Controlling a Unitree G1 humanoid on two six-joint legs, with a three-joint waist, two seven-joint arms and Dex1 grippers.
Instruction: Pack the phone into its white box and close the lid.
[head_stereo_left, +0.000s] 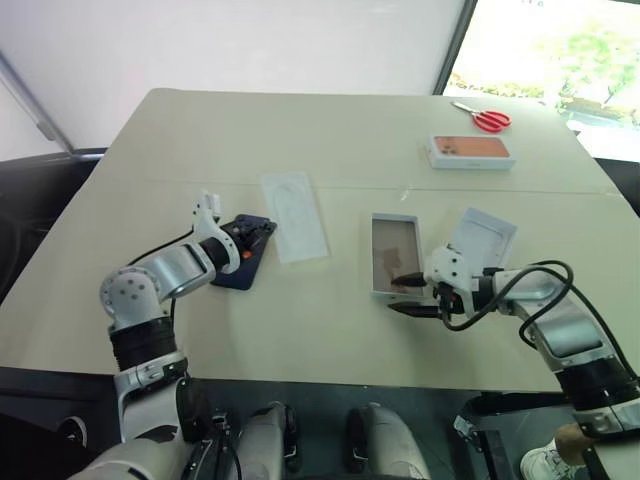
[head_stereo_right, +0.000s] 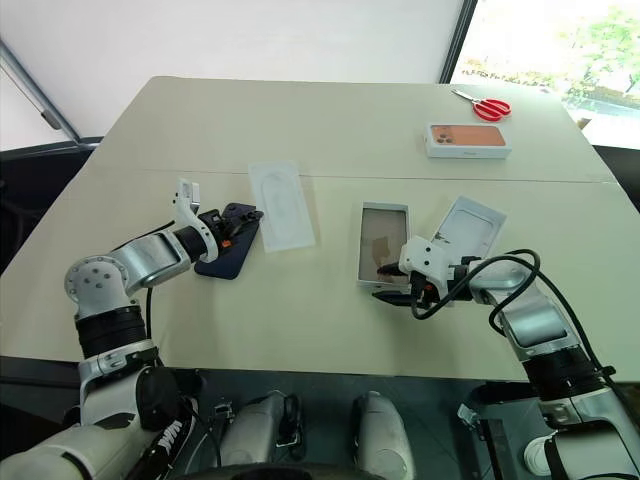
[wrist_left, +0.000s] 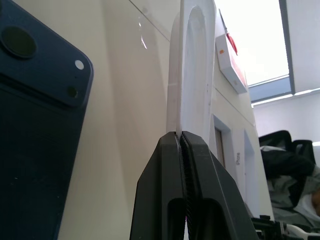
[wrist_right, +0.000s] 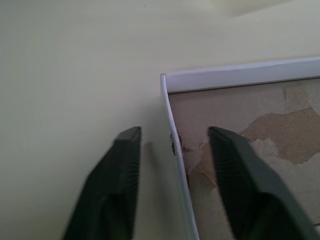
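The dark blue phone (head_stereo_left: 238, 272) lies camera side up on the table, left of centre. My left gripper (head_stereo_left: 267, 229) is shut just above its far end. The fingertips (wrist_left: 181, 136) meet the near edge of a thin white insert (head_stereo_left: 295, 215) with an oval recess; I cannot tell whether they pinch it. The white box (head_stereo_left: 395, 217) lies open at centre right, brownish floor up. My right gripper (head_stereo_left: 408, 295) is open at its near corner, one finger inside and one outside the side wall (wrist_right: 172, 125). The lid (head_stereo_left: 482, 238) lies beside the box, to its right.
A white box with an orange phone picture (head_stereo_left: 471, 151) and red scissors (head_stereo_left: 485, 118) lie at the far right of the table. The table's front edge runs nearer to me than both grippers.
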